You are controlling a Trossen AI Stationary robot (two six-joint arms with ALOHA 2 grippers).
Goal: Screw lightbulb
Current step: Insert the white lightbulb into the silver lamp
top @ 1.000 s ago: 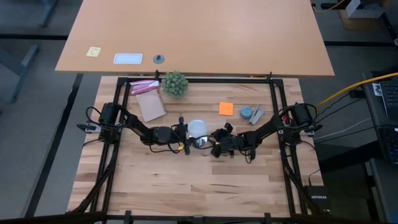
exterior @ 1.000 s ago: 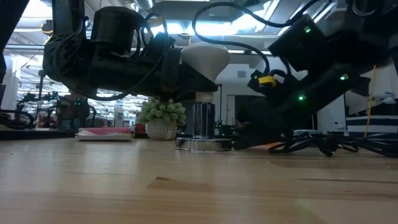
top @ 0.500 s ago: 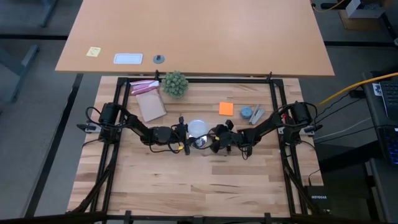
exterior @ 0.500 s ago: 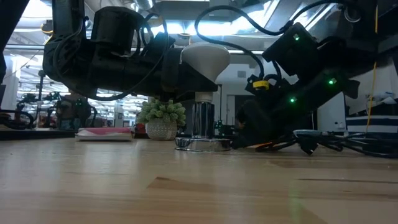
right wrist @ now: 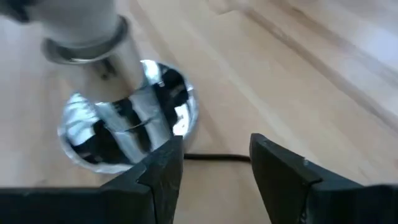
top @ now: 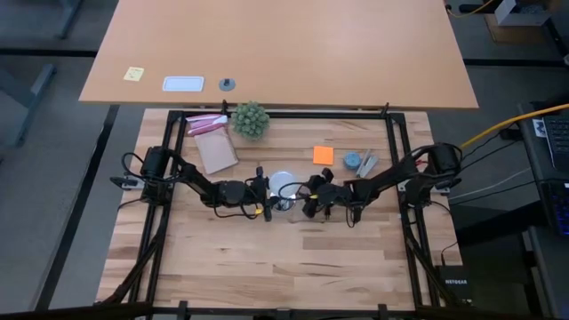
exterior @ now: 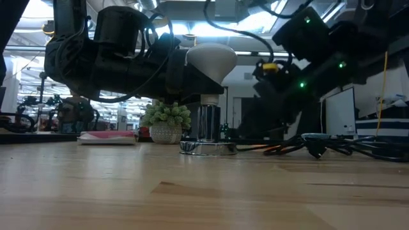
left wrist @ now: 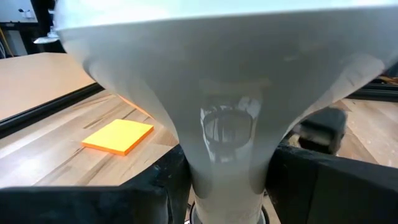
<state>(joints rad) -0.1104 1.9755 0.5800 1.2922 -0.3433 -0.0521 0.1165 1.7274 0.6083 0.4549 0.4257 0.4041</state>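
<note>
The frosted white globe lightbulb stands on its silvery socket, seemingly clenched in my left gripper; my right gripper, released, hovers just right.

Your left gripper reaches low toward the table's middle with its fingers clamped on the lightbulb, while your right gripper hangs just beside it, jaws parted and empty.
</note>
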